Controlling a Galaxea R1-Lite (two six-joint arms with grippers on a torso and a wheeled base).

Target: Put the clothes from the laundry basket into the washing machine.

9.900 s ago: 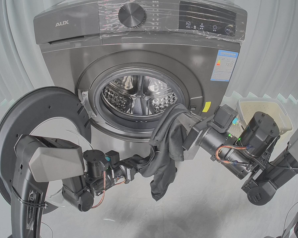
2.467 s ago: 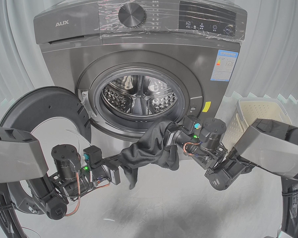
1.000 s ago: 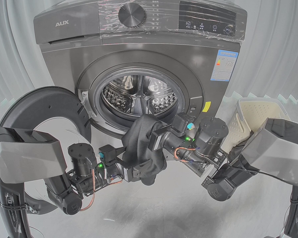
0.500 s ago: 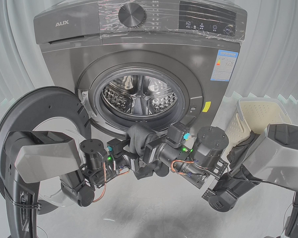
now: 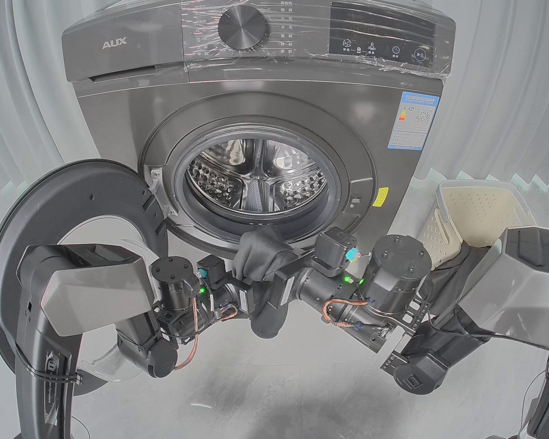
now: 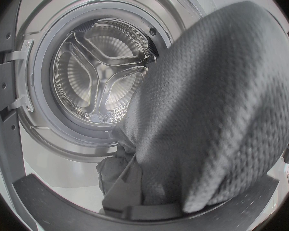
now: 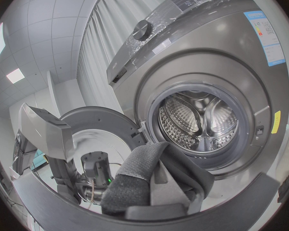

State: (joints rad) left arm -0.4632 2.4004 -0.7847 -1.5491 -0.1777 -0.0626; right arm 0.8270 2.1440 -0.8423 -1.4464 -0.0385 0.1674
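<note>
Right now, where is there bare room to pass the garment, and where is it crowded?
Free: the drum, bare inside its door ring, and the near floor. Crowded: under that ring's lower edge, where left gripper and right gripper bunch the garment.

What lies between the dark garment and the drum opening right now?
Nothing loose: only the opening's lower rim separates the dark garment from the open drum, seen in the head and right wrist views.
</note>
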